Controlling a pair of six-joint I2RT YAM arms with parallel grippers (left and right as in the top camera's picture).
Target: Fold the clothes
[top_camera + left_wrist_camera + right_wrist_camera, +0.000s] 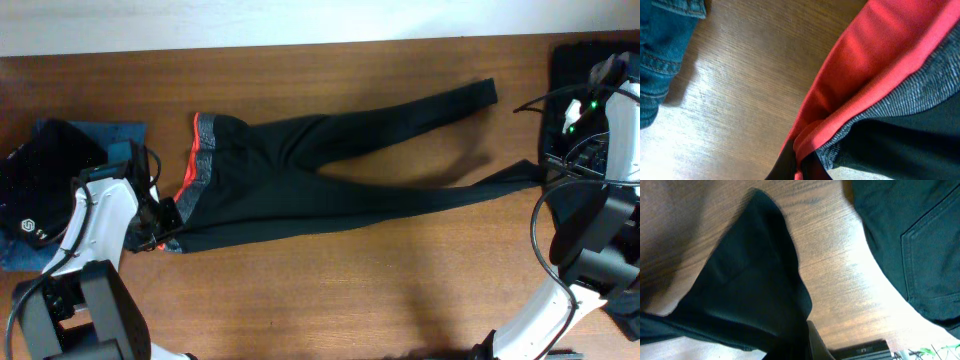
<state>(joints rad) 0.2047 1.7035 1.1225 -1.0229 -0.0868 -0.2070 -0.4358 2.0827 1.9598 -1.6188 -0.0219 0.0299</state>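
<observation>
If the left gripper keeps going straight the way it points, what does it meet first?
The red-orange waistband of the black trousers, bunched right at the jaws of the left gripper; depth beyond is unclear.

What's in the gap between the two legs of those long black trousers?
Nothing but bare wooden table. The overhead view shows the black trousers lying with their legs spread in a narrow V, with only wood and a soft shadow between them.

Matt black cloth trousers (350,190), ribbed grey waistband (920,95); wood-grain table (300,290), perhaps laminate.
</observation>
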